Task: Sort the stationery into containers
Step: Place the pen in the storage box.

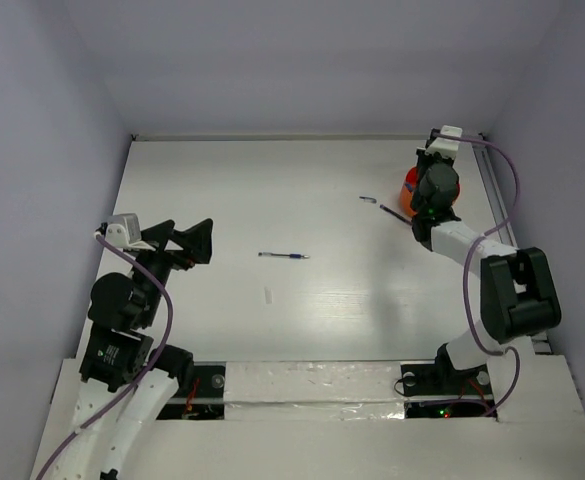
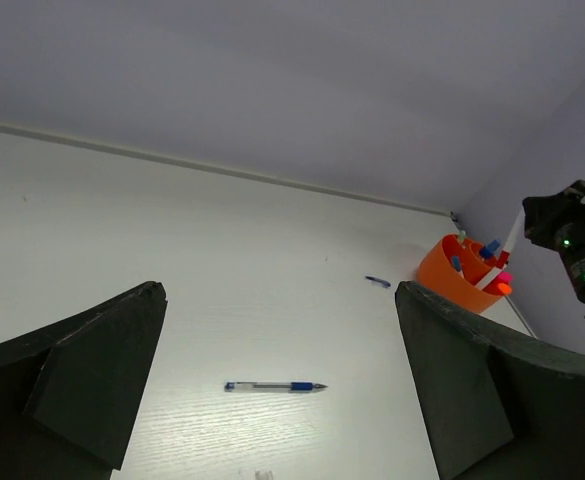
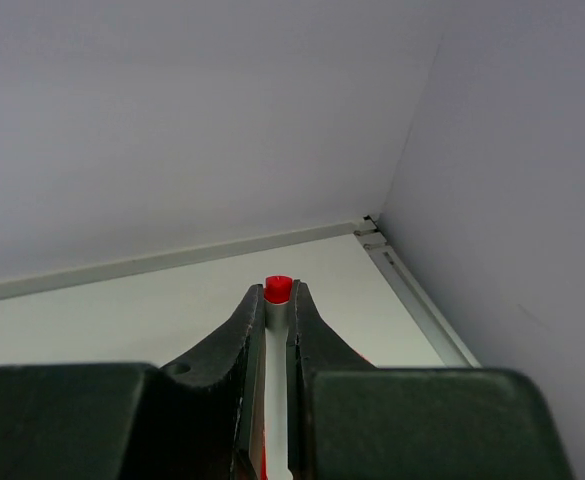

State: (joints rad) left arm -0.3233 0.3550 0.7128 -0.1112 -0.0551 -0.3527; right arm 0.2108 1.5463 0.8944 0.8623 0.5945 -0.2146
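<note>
- The orange cup point(image 1: 409, 183) stands on the white table point(image 1: 222, 180), in its far right corner.
- The right gripper point(image 3: 277, 300) is right at the cup, on the side by the right wall.
- Its two fingers point(image 3: 234, 345) are squeezed tight on a white pen point(image 3: 278, 287) with a red tip.
- In the left wrist view, the white pen leans down into the cup from the side.
- A pink marker point(image 2: 502, 284) and a blue bit point(image 2: 490, 248) stick up out of the cup.
- A thin dark pen point(image 1: 394, 213) lies just beside the cup, on its near left side. It does not touch the cup.
- A small blue piece point(image 1: 368, 199) lies near the cup, a little more to the left than the dark pen.
- A blue pen point(image 1: 284, 256) lies flat, well apart from the cup, left of it and closer to the arms.
- A small pale bit point(image 1: 269, 294) lies farther from the cup than the blue pen. It is too small to tell what it is.
- The left gripper point(image 2: 280, 290) is far to the left of the cup. Its fingers are spread wide and hold nothing.
</note>
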